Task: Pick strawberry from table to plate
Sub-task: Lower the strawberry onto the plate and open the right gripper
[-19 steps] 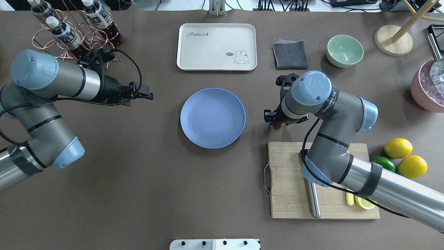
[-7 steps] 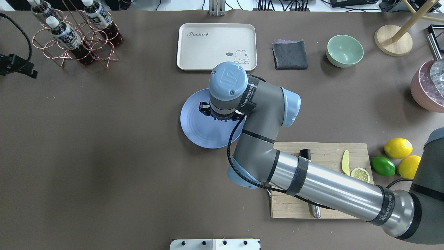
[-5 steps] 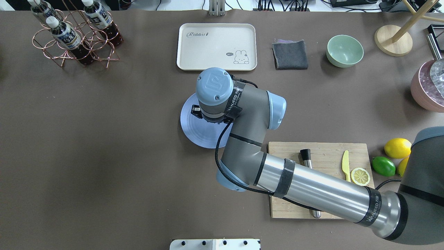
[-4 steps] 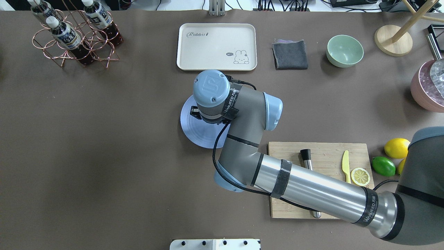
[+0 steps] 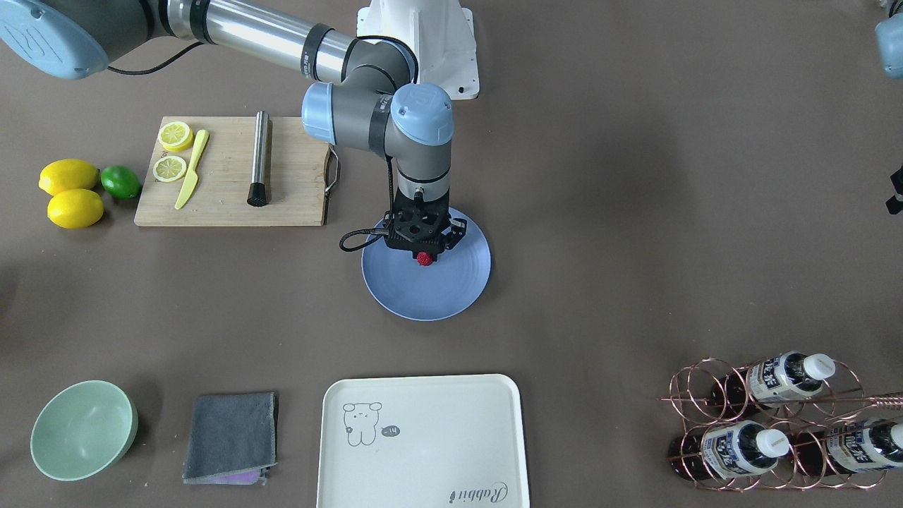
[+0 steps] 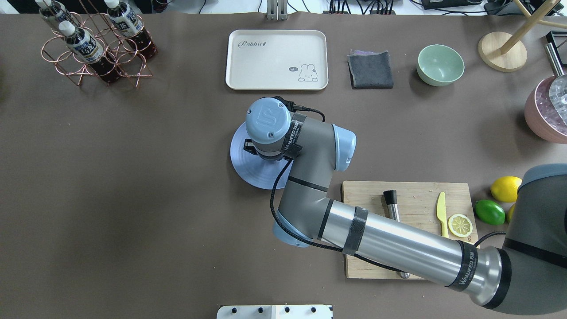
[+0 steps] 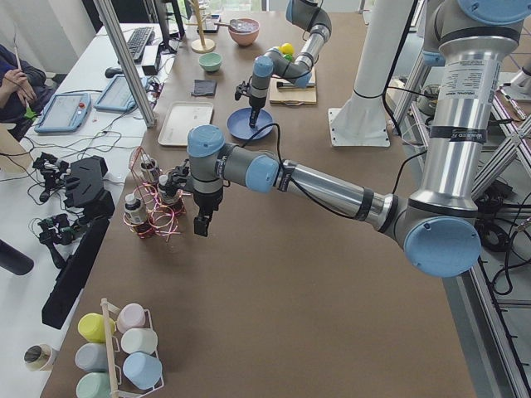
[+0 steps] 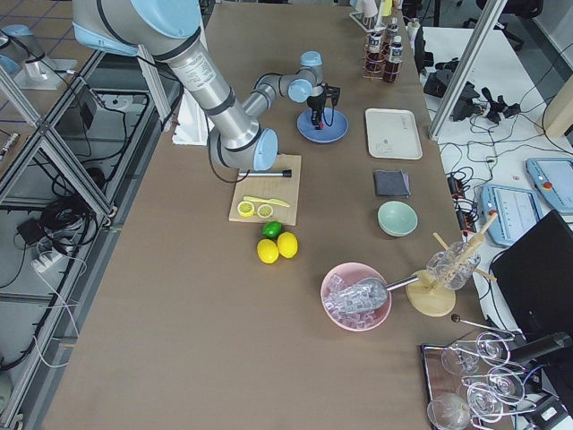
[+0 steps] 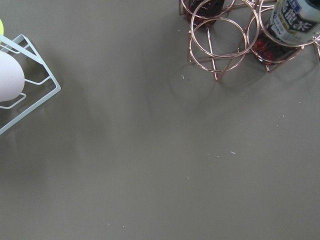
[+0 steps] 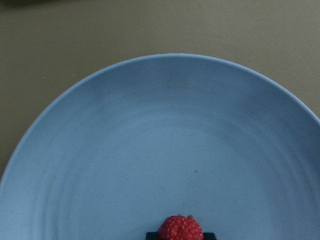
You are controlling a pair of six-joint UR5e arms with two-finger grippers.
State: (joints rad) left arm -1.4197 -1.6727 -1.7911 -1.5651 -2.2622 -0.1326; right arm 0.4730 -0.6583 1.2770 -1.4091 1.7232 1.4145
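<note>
The strawberry (image 5: 424, 259), small, red and bumpy, sits at the tips of my right gripper (image 5: 423, 252), just above the light-blue plate (image 5: 423, 300). That gripper is shut on the berry. In the right wrist view the strawberry (image 10: 181, 229) shows at the bottom edge, over the plate (image 10: 160, 140). From overhead, the right wrist hides both berry and gripper, and only the plate's (image 6: 248, 170) left part shows. My left gripper (image 7: 201, 229) hangs over bare table beside the bottle rack; whether it is open or shut I cannot tell.
A wooden cutting board (image 5: 226, 176) carries lemon slices, a yellow knife and a metal muddler. Two lemons and a lime (image 5: 123, 183) lie beyond it. A cream tray (image 5: 423, 437), grey cloth (image 5: 231, 436), mint bowl (image 5: 83, 429) and copper bottle rack (image 5: 769, 423) line the far side.
My right arm has carried the strawberry from beside the cutting board to over the plate, creeping left in the last frames. My left arm has pulled back out of the overhead view.
</note>
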